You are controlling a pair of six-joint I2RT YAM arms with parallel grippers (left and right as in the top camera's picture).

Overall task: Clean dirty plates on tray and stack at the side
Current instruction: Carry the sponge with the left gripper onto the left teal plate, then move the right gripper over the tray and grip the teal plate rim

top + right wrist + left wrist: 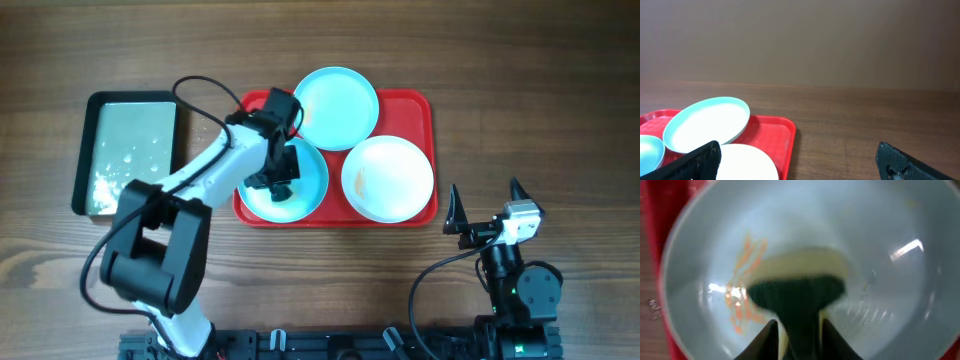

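**While one arm scrubs, the other hangs with jaws wide**

Where the table (560,90) lies nearest the robot, the right gripper (486,186) hangs with its two fingers spread wide and nothing between them. The red tray (423,106) lies just to its left and a little beyond it. From the right wrist camera, the tray's corner and rim sit ahead of the left-hand finger.

Just left of that gripper is the white plate (388,178), in the tray's near right part.

Farther left, the left gripper (280,183) is down inside a pale aqua plate (314,172) at the tray's near left. Its fingers are pinching a sponge (796,296), dark on top and yellow beneath, which presses against the plate's floor directly below the fingertips. Orange smears (742,262) streak the plate just left of the sponge. The wrist view is blurred, so finer detail cannot be told.

Beyond the left gripper and slightly to its right, a second aqua plate (337,95) lies at the tray's far side, its rim close to both other plates.

Well to the left of the left gripper, apart from the red tray, a narrow black-rimmed tray (84,150) holds pale, cloudy liquid.
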